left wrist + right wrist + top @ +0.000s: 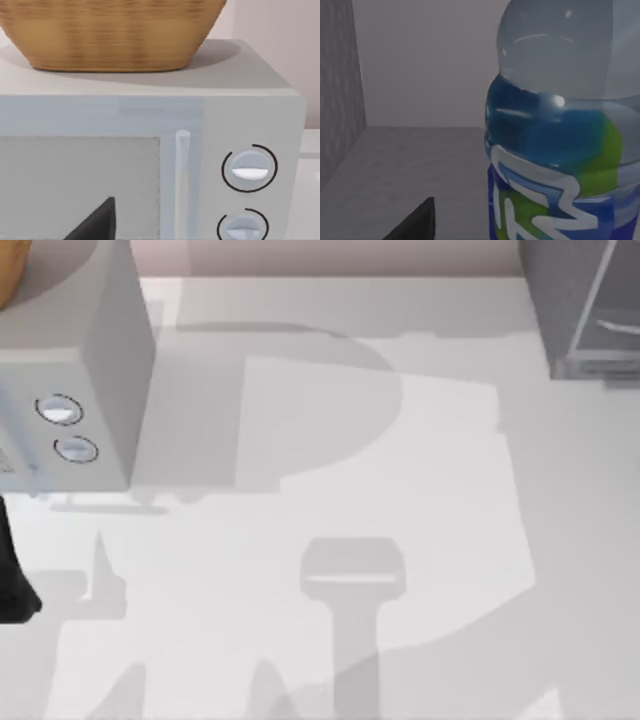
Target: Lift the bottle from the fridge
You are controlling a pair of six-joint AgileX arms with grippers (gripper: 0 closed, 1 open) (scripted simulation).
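Nearest to our right claw stands the clear, pale bluish plastic bottle (565, 130) with its blue, green and white label, upright on the grey shelf floor inside the dark grey boxy fridge (585, 310), which sits at the far right corner of the white surface (400, 490). We judge the bottle light, thin-walled and springy, smooth enough to slip if squeezed on the rounded shoulder; the straight labelled body looks like the best place to take hold, with moderate pressure. One dark finger (415, 222) of the right claw shows low and beside the bottle, apart from it; we cannot tell how wide the claw stands, nor that it holds anything. Farther off, our left arm (12, 570) waits at the left edge, facing the light grey box with two round dials (240, 170) and the woven wicker basket (110, 30) on top.
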